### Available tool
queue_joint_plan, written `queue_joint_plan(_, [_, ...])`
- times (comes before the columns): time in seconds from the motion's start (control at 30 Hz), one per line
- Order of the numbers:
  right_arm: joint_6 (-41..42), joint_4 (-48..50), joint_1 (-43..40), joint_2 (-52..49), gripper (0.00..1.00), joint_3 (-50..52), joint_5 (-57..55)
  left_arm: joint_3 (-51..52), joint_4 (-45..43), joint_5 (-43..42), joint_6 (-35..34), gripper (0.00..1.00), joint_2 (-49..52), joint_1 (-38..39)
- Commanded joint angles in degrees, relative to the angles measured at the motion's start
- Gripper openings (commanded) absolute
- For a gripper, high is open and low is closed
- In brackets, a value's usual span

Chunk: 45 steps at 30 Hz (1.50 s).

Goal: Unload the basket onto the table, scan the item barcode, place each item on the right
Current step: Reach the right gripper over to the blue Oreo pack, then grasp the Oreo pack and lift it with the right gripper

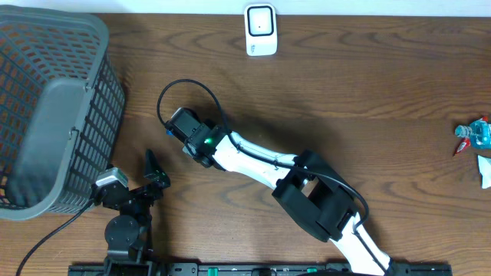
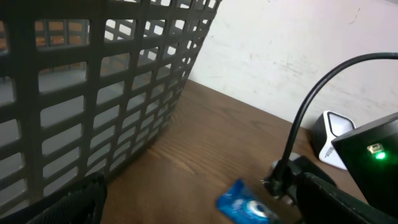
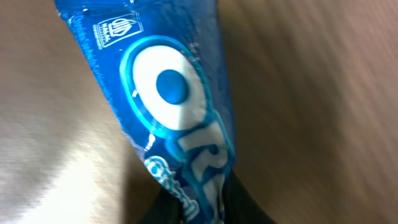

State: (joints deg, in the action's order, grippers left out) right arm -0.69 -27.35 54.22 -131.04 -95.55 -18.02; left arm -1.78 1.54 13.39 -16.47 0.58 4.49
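Over on the left sits the big grey plastic basket with holes in its sides (image 1: 100, 100), on the brown wooden table (image 1: 345, 92). Just beside its lower corner the left gripper (image 1: 142, 180) waits with its fingers spread wide and nothing in them. I think it is kept out of the way so the other arm has room. Next comes the shiny blue snack packet with a white circle on it (image 3: 180, 112). It is low by the table, near the middle left, and the right gripper (image 1: 175, 126) looks pinched onto one thin end of it. Holding it by the end leaves the flat sides bare, which should help a barcode show, though I cannot see one. Further right, up by the far edge, stands the small white scanner box (image 1: 261, 31), well apart from the packet. Bare wood lies between them, so the way looks open. A black cable (image 1: 184, 88) loops near that gripper and could snag. Way over by the right edge lie a small blue and red packet (image 1: 469, 138) and something white (image 1: 485, 170), far from the path.
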Motion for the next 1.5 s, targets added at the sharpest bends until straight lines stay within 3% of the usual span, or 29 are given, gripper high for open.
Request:
queue_joint_plan(0.0, [5.7,-5.2,-0.2,-1.6,0.06,-0.7,-8.6,1.6,1.2,-0.1,0.3,0.98,-0.3,-0.3])
queue_joint_plan(0.13, [7.5,-18.0,-1.1,1.2,0.01,-6.9,2.8,1.6,1.2,-0.1,0.3,0.98,-0.3,-0.3])
queue_joint_plan(0.37, [7.5,-44.3,-10.2,4.4,0.01,-22.6,47.0,1.6,1.2,-0.1,0.3,0.98,-0.3,-0.3])
queue_joint_plan(0.57, [9.3,-58.0,-21.0,4.4,0.02,-23.1,84.1,1.6,1.2,-0.1,0.3,0.98,-0.3,-0.3])
queue_joint_plan(0.73, [24.4,-70.1,-27.0,4.4,0.02,-23.0,87.4,1.6,1.2,-0.1,0.3,0.98,-0.3,-0.3])
queue_joint_plan(0.93, [32.5,-70.0,-31.0,4.4,0.02,-22.9,89.7,1.6,1.2,-0.1,0.3,0.98,-0.3,-0.3])
queue_joint_plan(1.47, [30.2,-70.0,-30.3,4.4,0.01,-22.9,90.8,1.6,1.2,-0.1,0.3,0.98,-0.3,-0.3])
